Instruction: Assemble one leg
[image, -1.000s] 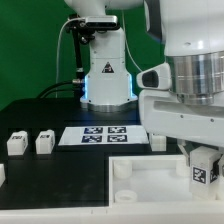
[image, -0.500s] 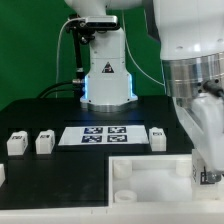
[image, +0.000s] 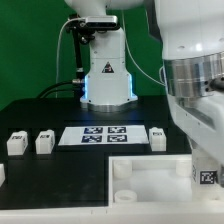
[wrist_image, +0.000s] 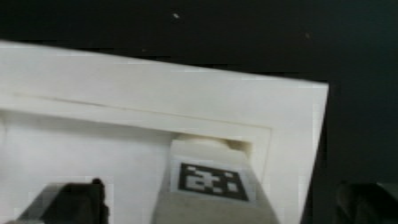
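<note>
A white leg (wrist_image: 210, 185) with a black-and-white tag stands upright in a corner socket of the large white tray-like piece (wrist_image: 107, 100). In the exterior view this leg (image: 207, 177) is at the right edge, low in the tray-like piece (image: 150, 168). My gripper (wrist_image: 217, 208) straddles it. The dark fingers (wrist_image: 71, 203) stand apart from the leg, with a gap showing on both sides. In the exterior view the gripper (image: 205, 160) hangs right over the leg and hides part of it.
Two loose legs (image: 15, 143) (image: 44, 143) stand at the exterior view's left, and another (image: 157, 137) beside the marker board (image: 100, 135). A further white block (image: 2, 175) shows at the left edge. The robot base (image: 105, 75) is behind.
The wrist has turned over the leg and shifted slightly to the exterior view's right. The leg's tag sits at about the same place in the tray-like piece.
</note>
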